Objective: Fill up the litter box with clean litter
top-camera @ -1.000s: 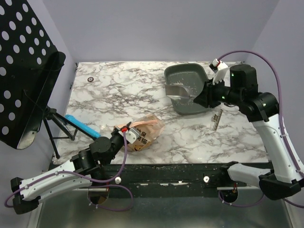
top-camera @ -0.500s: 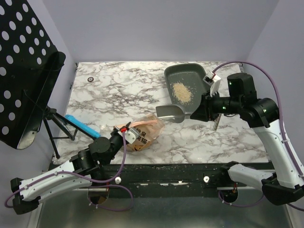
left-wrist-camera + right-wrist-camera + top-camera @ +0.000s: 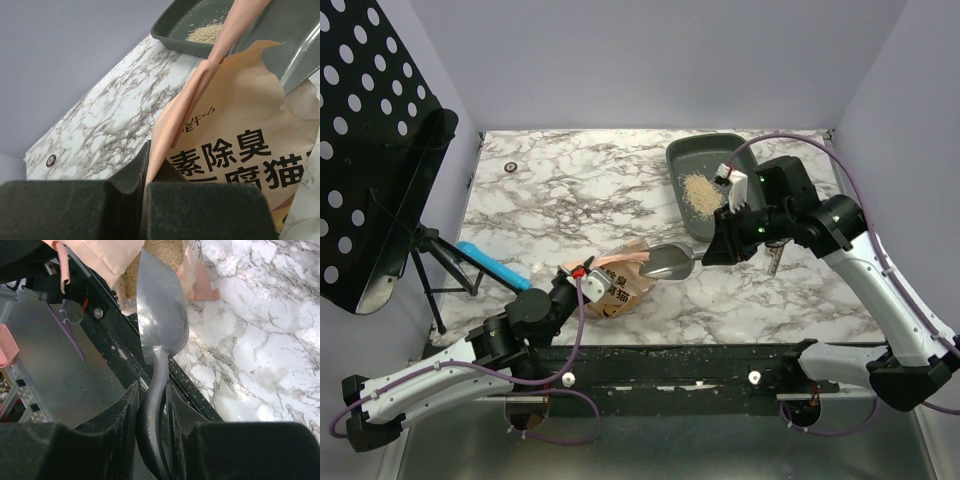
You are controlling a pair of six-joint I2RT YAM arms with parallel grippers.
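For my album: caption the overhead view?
Right end effector holds an empty scoop at the litter bag pinched by the left end effector; clean litter heaped in the litter box.

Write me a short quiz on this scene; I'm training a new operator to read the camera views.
1. True or false: the scoop held by the right pincer is full of litter.
2. What does the left pincer pinch? A) the edge of the bag B) the handle of the scoop C) nothing
3. Fill in: the heap of clean litter lies inside the ____.
Key: 1 false, the scoop is empty; 2 A; 3 litter box.
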